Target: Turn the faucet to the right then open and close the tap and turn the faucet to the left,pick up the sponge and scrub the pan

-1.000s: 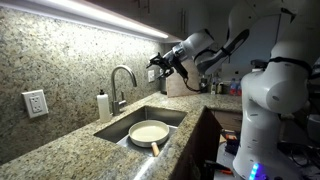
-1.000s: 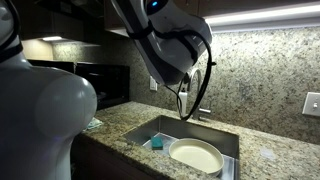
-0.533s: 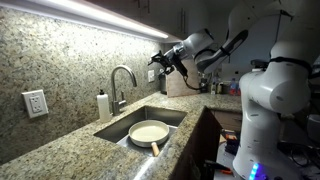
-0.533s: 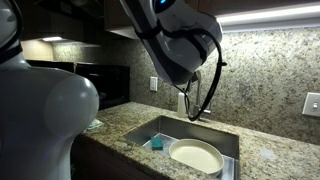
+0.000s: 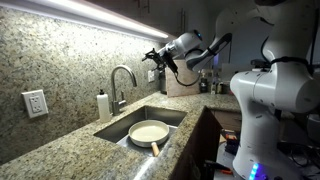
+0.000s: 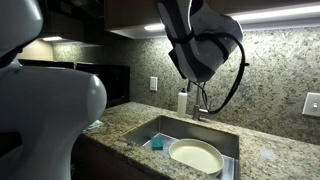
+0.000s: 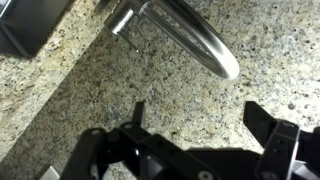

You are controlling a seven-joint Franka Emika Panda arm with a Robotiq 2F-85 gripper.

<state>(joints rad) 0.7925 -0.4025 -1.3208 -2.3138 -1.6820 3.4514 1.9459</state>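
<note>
The silver gooseneck faucet (image 5: 122, 79) stands behind the sink (image 5: 112, 128). In the wrist view its spout (image 7: 186, 34) runs across the top, over the granite. My gripper (image 5: 156, 58) hangs in the air above and to the right of the faucet, apart from it. It is open and empty, its dark fingers (image 7: 262, 122) spread wide around the gripper (image 7: 198, 120) centre. The cream pan (image 5: 149, 132) lies in the sink, its tan handle pointing to the front. In an exterior view the pan (image 6: 196, 155) has the teal sponge (image 6: 156, 143) just beside it. My arm hides most of the faucet there.
A white soap bottle (image 5: 103, 105) stands left of the faucet and shows as the bottle (image 6: 182, 101) in both exterior views. Wall outlets (image 5: 35, 103) sit on the granite backsplash. Bottles and jars (image 5: 214, 86) crowd the far counter. A dark appliance (image 6: 100, 85) stands on the counter.
The arm has swung along the backsplash, bringing the open gripper a little higher. Pan and sponge have not moved.
</note>
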